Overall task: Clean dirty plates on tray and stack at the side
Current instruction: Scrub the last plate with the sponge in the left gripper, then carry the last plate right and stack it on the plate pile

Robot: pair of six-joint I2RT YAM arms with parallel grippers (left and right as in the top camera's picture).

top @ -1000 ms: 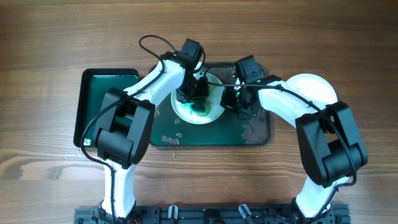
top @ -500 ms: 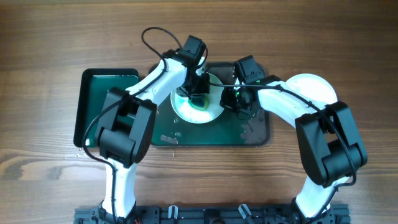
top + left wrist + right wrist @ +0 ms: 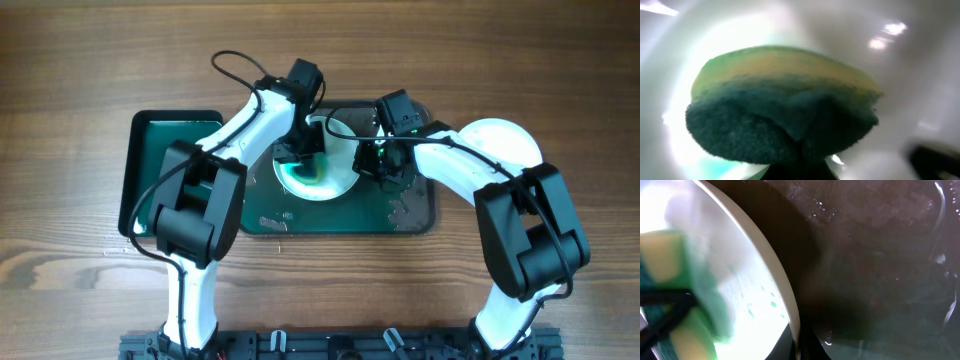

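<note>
Plate [image 3: 340,178] sits on dark tray [image 3: 410,215], green soap smeared inside. Left gripper [image 3: 303,152] pinches sponge [image 3: 780,105], pressed against plate's surface. Right gripper [image 3: 385,165] looks clamped on plate's right rim, fingers barely visible. Second plate [image 3: 505,140] on table beside tray.

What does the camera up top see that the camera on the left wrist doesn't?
Only the overhead view shows the left arm, the right arm, the dark rectangular tray, the green rectangular tray beside it, a second white plate off to the right and the wooden table. Only the left wrist view shows the sponge up close, with its fuzzy dark green and yellow layers. Both show the round white plate being cleaned.
</note>
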